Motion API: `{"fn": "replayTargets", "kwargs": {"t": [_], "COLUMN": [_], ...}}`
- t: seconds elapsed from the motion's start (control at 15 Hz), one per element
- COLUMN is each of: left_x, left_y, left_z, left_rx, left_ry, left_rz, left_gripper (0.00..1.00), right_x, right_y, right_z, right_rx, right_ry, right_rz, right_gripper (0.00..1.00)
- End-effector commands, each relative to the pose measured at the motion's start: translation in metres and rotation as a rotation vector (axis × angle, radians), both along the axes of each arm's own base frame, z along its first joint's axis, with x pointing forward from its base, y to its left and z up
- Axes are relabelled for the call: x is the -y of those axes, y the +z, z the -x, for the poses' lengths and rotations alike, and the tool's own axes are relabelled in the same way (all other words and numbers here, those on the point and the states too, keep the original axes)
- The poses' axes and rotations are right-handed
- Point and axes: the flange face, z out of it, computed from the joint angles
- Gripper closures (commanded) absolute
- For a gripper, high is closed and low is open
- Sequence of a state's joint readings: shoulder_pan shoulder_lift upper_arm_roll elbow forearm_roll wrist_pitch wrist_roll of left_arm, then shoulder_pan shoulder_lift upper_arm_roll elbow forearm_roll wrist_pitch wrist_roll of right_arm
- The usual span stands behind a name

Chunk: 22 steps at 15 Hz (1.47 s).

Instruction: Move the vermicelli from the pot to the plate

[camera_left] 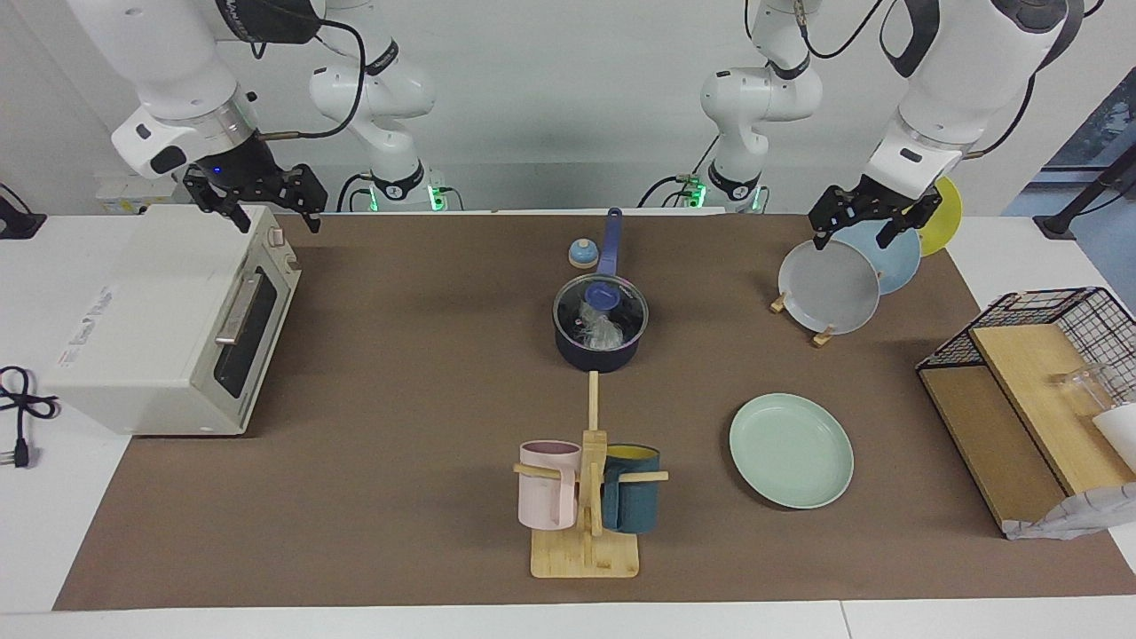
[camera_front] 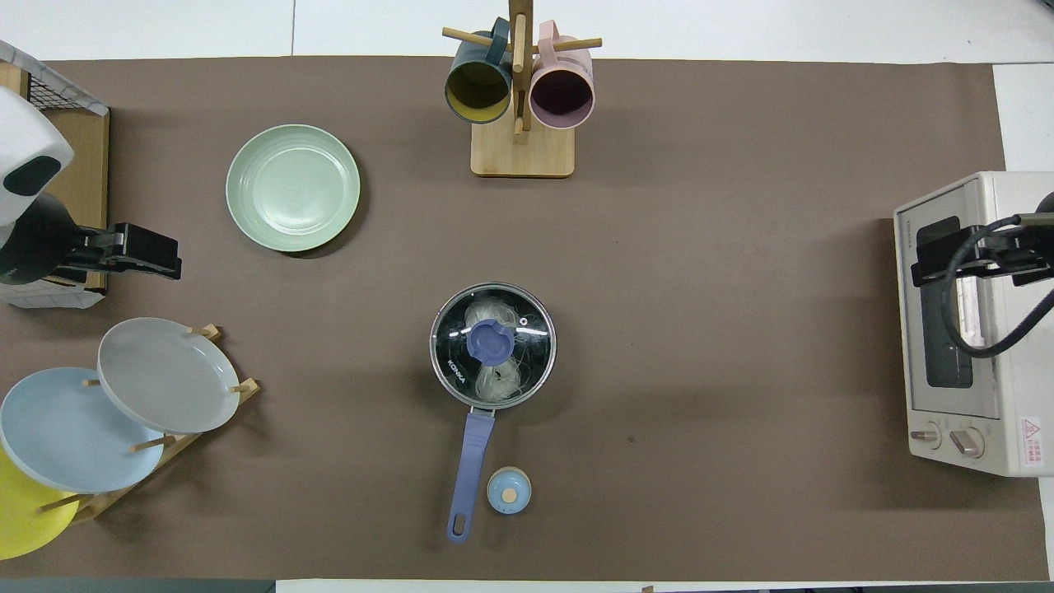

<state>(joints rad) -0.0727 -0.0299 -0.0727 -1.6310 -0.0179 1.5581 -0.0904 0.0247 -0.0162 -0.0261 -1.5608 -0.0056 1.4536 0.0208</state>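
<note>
The dark navy pot (camera_left: 596, 357) stands at the middle of the brown mat, its long blue handle (camera_front: 472, 461) pointing toward the robots. A glass lid with a blue knob (camera_front: 492, 342) covers it. The white vermicelli (camera_left: 606, 333) shows through the lid, also in the overhead view (camera_front: 496, 380). The mint-green plate (camera_left: 790, 450) lies empty, farther from the robots than the pot, toward the left arm's end (camera_front: 292, 187). My left gripper (camera_left: 852, 238) hangs open beside the plate rack. My right gripper (camera_left: 277, 220) hangs open over the toaster oven. Both are empty.
A plate rack (camera_left: 824, 337) holds a grey plate (camera_left: 830, 288), a light blue one and a yellow one. A white toaster oven (camera_left: 169, 319) sits at the right arm's end. A mug tree (camera_left: 587, 497) holds pink and teal mugs. A small blue dome (camera_left: 582, 255) lies beside the pot handle. A wire shelf (camera_left: 1047, 390) stands at the left arm's end.
</note>
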Motion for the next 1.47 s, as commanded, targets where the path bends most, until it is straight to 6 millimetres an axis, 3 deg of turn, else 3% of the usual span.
{"fn": "replayTargets", "kwargs": {"t": [0.0, 0.87, 1.13, 1.4], "left_x": [-0.003, -0.003, -0.003, -0.003], "left_y": [0.004, 0.003, 0.003, 0.003], "left_z": [0.006, 0.005, 0.005, 0.005], "left_rx": [0.012, 0.01, 0.01, 0.01], "left_ry": [0.004, 0.004, 0.004, 0.004], "left_rz": [0.016, 0.016, 0.016, 0.016], "left_gripper": [0.0, 0.0, 0.0, 0.0], "right_x": [0.001, -0.008, -0.039, -0.094], "right_y": [0.002, -0.004, -0.003, -0.001], "right_z": [0.001, 0.005, 0.003, 0.002], "right_rx": [0.0, -0.013, -0.006, 0.016], "right_ry": [0.033, 0.077, 0.128, 0.142], "right_rz": [0.004, -0.016, -0.02, -0.018], "right_gripper": [0.0, 0.0, 0.0, 0.0]}}
